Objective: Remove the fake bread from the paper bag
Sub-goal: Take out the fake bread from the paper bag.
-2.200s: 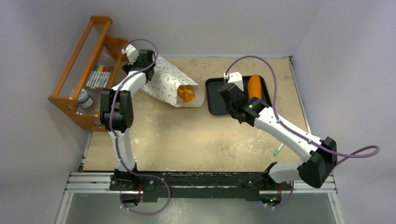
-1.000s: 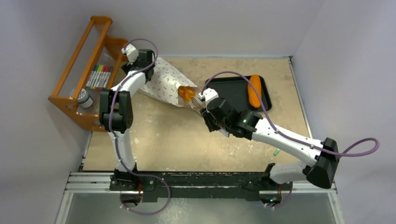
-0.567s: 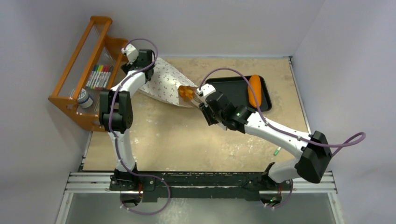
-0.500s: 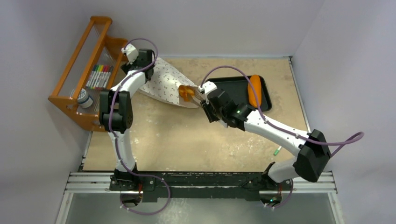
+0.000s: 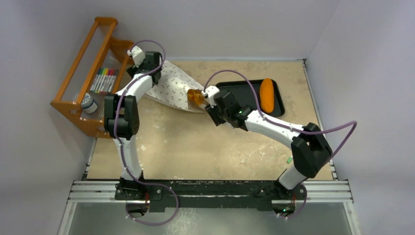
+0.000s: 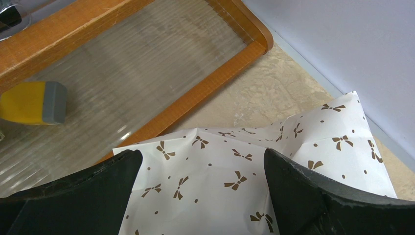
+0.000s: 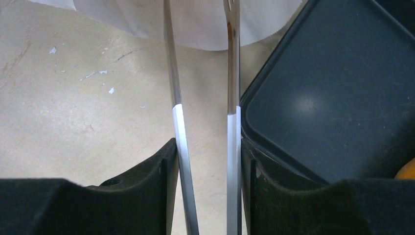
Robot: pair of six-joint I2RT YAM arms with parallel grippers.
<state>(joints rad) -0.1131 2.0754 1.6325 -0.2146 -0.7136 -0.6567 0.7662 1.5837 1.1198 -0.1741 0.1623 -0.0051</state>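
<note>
The white paper bag (image 5: 171, 88) with brown bow marks lies at the back left, its mouth facing right. An orange bread piece (image 5: 195, 96) shows in the mouth. My right gripper (image 5: 211, 105) is shut on metal tongs (image 7: 178, 122), whose tips reach the bag's mouth (image 7: 195, 19); the tips themselves are out of the wrist view. An orange loaf (image 5: 266, 94) lies in the black tray (image 5: 244, 93). My left gripper (image 5: 142, 66) stands at the bag's closed end, jaws wide apart over the paper (image 6: 235, 181).
An orange wooden rack (image 5: 93, 73) with markers (image 5: 104, 79) and a small jar stands at the far left, close to the left gripper. A yellow block (image 6: 34, 102) lies behind its clear panel. A small green object (image 5: 289, 159) lies at the table's right edge.
My right arm has swung left from the tray to the bag's mouth with the tongs. The loaf stays in the tray. The left arm has not moved.
</note>
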